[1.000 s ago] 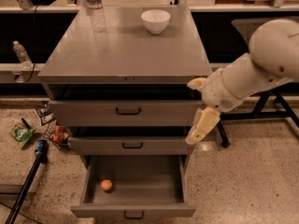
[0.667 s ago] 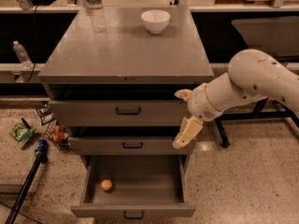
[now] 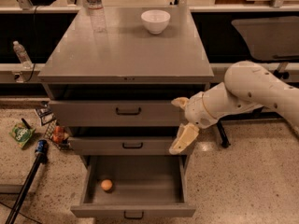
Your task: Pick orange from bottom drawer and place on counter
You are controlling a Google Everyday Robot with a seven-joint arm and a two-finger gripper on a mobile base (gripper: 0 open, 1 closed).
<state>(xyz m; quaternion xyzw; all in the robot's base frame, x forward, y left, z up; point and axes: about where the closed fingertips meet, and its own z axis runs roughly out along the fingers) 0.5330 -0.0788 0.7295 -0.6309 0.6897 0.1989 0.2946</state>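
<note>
Grey metal counter (image 3: 126, 55) carries one white bowl (image 3: 155, 20) and one bottle (image 3: 96, 8). One orange (image 3: 107, 185) lies at the left of the open bottom drawer (image 3: 135, 211). My gripper (image 3: 178, 125) hangs at the middle drawer's (image 3: 132, 145) right end, its two fingers spread and empty.

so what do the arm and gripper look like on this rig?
White arm: smooth, glossy, thick rounded segments with a bulbous joint; no cables visible. Gripper, in front of the right end of the middle drawer, is pale cream-tan and tapered.
</note>
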